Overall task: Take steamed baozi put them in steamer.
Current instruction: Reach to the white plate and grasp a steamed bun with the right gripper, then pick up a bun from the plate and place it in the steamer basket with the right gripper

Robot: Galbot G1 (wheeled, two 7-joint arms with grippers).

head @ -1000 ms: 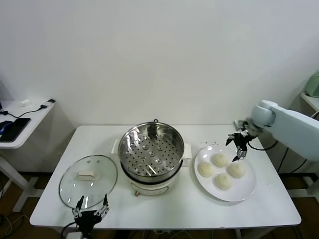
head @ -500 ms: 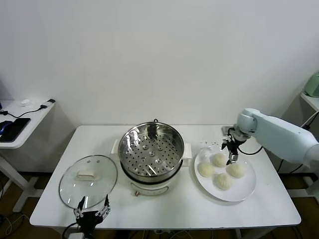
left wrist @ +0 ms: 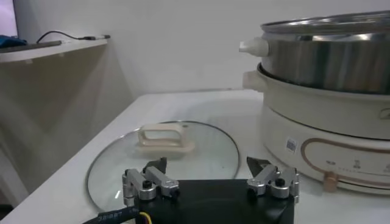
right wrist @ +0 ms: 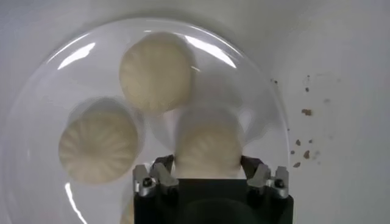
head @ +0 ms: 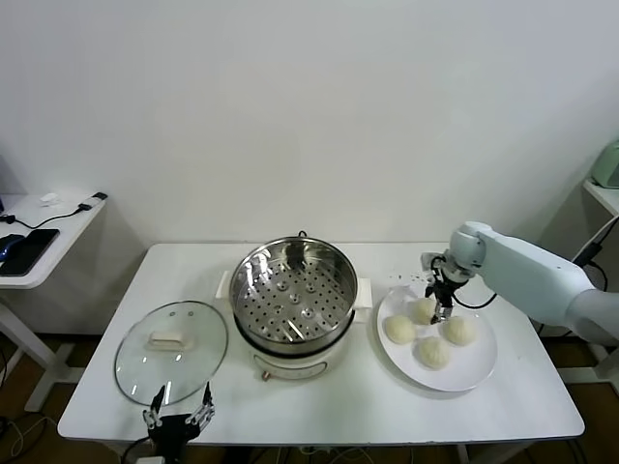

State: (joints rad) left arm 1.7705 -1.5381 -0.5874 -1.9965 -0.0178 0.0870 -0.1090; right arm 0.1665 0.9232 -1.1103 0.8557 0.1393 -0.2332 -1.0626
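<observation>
I see my right gripper [head: 441, 302] over the white plate [right wrist: 36, 97], jaws spread either side of one smooth domed baozi [right wrist: 208, 146], not clenched; left gripper [left wrist: 210, 182] released beside the glass lid [left wrist: 201, 149]; perforated steel steamer [head: 293, 290] empty.

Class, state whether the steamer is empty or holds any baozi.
Empty: the steamer shows only its bare perforated tray; all four baozi sit on the plate.

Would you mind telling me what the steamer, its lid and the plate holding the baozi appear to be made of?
The steamer looks like polished steel, mirror-bright with a punched tray, on a matte cream base, probably plastic. The lid seems to be clear glass, since the table shows through it, with a cream handle. The plate is glossy white with sharp highlights, perhaps glazed ceramic or melamine.
</observation>
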